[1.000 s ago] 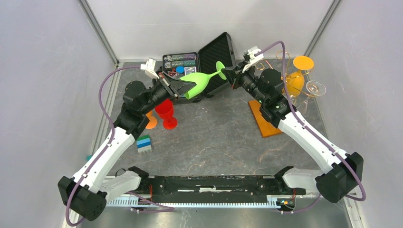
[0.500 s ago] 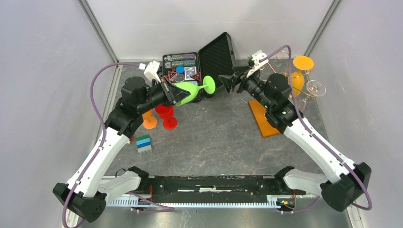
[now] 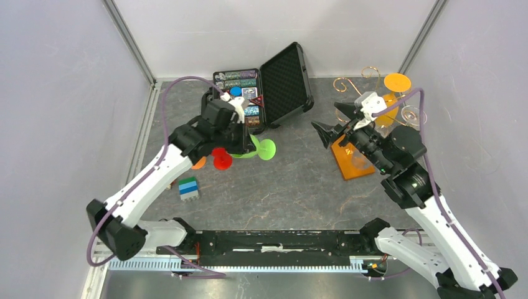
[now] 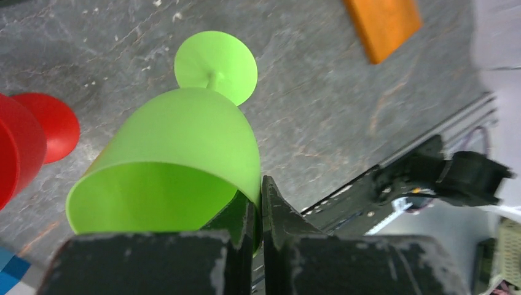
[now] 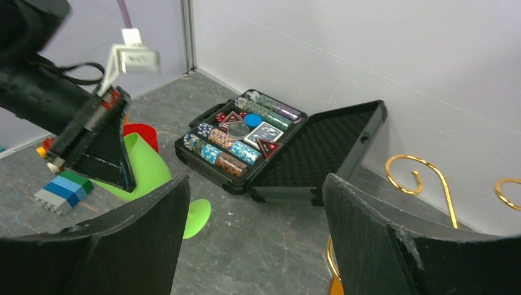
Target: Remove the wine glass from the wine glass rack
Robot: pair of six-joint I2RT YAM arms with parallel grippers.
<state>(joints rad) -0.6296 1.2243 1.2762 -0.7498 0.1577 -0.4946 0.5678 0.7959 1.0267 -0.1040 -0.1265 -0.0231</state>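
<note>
My left hand point(image 4: 261, 184) is pinched narrow on the rim of the green wine glass point(image 4: 184, 141), one finger inside the bowl and one outside. The glass is off the wine glass rack point(image 3: 344, 163) and well apart from it. It lies tilted low over the tabletop point(image 3: 292, 180), its foot pointing to my right, just beside the red glasses point(image 3: 219, 159). I cannot tell whether the foot touches the stone.

My right hand point(image 3: 333, 123) is spread wide and holds nothing, near the rack, where an orange glass point(image 3: 390, 103) and a clear glass point(image 3: 413, 114) hang.

The green glass looks like moulded plastic, so I judge it light, stiff and not brittle, but smooth. A rim pinch on such a thin wall could let it swivel or slip, and the stem under the bowl seems a surer place to hold it upright.
</note>
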